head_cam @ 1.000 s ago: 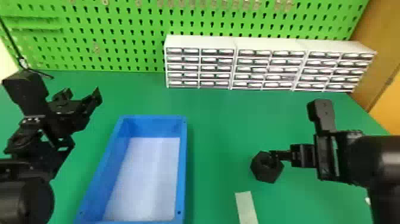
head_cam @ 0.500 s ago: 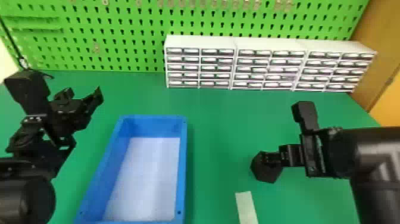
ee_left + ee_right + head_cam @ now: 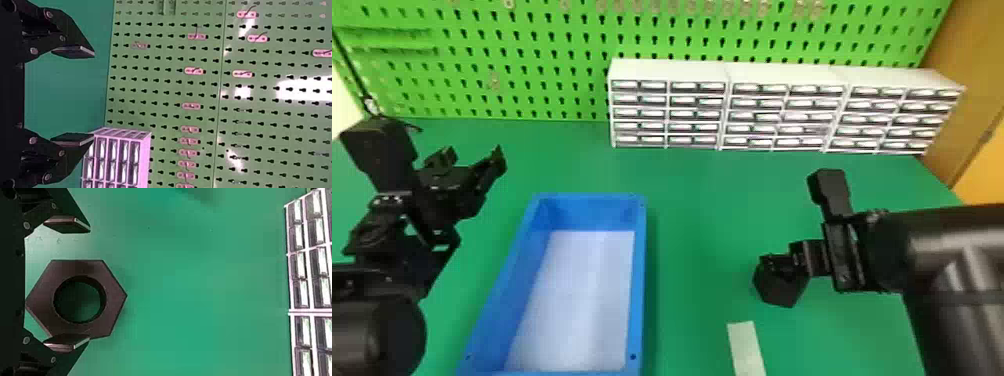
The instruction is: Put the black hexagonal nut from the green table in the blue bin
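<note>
In the head view my right gripper (image 3: 784,262) is over the black hexagonal nut (image 3: 778,290), covering part of it, on the green table (image 3: 702,220). In the right wrist view the nut (image 3: 41,293) lies flat between the spread fingers of my right gripper (image 3: 67,284); one finger overlaps its edge, while a gap separates it from the other. The blue bin (image 3: 641,280) stands left of the nut, with a pale bottom. My left gripper (image 3: 474,155) is parked open beyond the bin's left side; in the left wrist view nothing is between the fingers of the left gripper (image 3: 74,96).
A pale strip (image 3: 746,347) lies on the table in front of the nut. White drawer cabinets (image 3: 784,110) stand along the back, before a green pegboard (image 3: 532,60). An orange-brown panel (image 3: 967,100) rises at the far right.
In the head view my right gripper has moved left and a little nearer the front, over the nut, which keeps its place. The left arm is nearly still.
</note>
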`<action>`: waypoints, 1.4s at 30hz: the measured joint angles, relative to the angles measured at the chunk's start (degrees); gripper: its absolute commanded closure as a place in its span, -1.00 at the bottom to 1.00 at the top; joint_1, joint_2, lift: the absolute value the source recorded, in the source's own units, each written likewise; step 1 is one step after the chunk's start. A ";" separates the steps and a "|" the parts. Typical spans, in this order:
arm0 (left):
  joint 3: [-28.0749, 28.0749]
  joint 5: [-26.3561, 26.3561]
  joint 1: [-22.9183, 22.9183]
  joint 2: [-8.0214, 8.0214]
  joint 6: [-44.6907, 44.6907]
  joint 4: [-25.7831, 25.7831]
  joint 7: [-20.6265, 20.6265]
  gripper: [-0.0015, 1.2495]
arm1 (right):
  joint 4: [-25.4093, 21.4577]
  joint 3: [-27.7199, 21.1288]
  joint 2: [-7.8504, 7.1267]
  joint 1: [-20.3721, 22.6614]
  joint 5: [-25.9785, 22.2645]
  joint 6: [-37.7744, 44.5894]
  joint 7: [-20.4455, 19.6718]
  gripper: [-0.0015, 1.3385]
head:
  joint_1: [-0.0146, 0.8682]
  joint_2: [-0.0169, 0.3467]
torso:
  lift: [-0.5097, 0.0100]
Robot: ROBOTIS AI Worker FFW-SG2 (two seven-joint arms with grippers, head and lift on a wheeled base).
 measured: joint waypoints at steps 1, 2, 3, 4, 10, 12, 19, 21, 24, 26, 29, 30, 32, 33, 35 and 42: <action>-0.01 0.00 -0.02 0.02 0.00 0.01 -0.02 -0.20 | 0.14 0.20 -0.02 -0.13 0.00 -0.02 0.00 -0.55 | 0.60 -0.86 | 0.59; -0.03 0.00 -0.02 0.04 0.00 0.02 -0.05 -0.20 | 0.27 0.41 -0.02 -0.26 0.00 -0.03 0.00 -0.55 | 0.60 -0.86 | 0.59; -0.06 0.00 -0.03 0.07 0.01 0.04 -0.06 -0.20 | 0.43 0.69 -0.03 -0.44 0.00 -0.04 0.00 -0.55 | 0.60 -0.86 | 0.59; -0.09 0.00 -0.03 0.09 0.01 0.06 -0.06 -0.20 | 0.56 0.92 -0.04 -0.56 0.00 -0.04 0.00 -0.55 | 0.60 -0.86 | 0.59; -0.22 0.00 -0.03 0.17 0.01 0.11 -0.10 -0.20 | 1.43 2.46 -0.11 -1.28 -0.12 -0.04 0.00 -0.55 | 0.60 -0.86 | 0.59; -0.23 0.00 -0.03 0.19 0.01 0.14 -0.14 -0.20 | 1.70 2.95 -0.12 -1.47 -0.25 -0.04 0.00 -0.55 | 0.60 -0.86 | 0.59; -0.32 0.00 -0.02 0.25 0.01 0.19 -0.15 -0.20 | 2.35 4.03 -0.05 -1.67 -0.41 -0.04 0.00 -0.55 | 0.60 -0.86 | 0.59; -0.33 0.00 0.00 0.28 0.01 0.20 -0.17 -0.20 | 2.56 4.24 -0.04 -1.67 -0.49 -0.04 0.00 -0.55 | 0.60 -0.86 | 0.59; -0.33 0.00 0.08 0.30 0.01 0.20 -0.19 -0.20 | 2.92 4.54 -0.04 -1.74 -0.59 -0.06 0.00 -0.55 | 0.60 -0.86 | 0.59; -0.33 0.00 0.09 0.30 0.01 0.20 -0.19 -0.20 | 3.18 4.69 -0.03 -1.82 -0.62 -0.12 0.00 -0.55 | 0.60 -0.86 | 0.59; -0.33 0.00 0.09 0.30 0.01 0.20 -0.21 -0.20 | 3.67 4.88 -0.03 -1.91 -0.63 -0.45 0.00 -0.55 | 0.60 -0.86 | 0.59; -0.33 0.00 0.09 0.30 0.01 0.20 -0.22 -0.20 | 3.82 4.91 -0.03 -1.92 -0.63 -0.62 0.00 -0.55 | 0.60 -0.86 | 0.59; -0.33 0.00 0.09 0.30 0.01 0.21 -0.23 -0.20 | 4.25 4.98 -0.03 -1.95 -0.68 -1.15 0.00 -0.55 | 0.60 -0.86 | 0.59; -0.33 0.00 0.10 0.30 0.01 0.21 -0.23 -0.20 | 4.44 5.01 -0.03 -1.98 -0.73 -1.38 0.00 -0.55 | 0.60 -0.86 | 0.59; -0.33 0.01 0.12 0.30 0.01 0.23 -0.23 -0.20 | 4.93 5.13 -0.03 -2.15 -0.83 -1.85 0.00 -0.55 | 0.60 -0.86 | 0.59; -0.33 0.04 0.10 0.37 0.01 0.28 -0.23 -0.20 | 6.17 5.82 -0.03 -2.78 -0.96 -2.74 0.00 -0.55 | 0.60 -0.86 | 0.59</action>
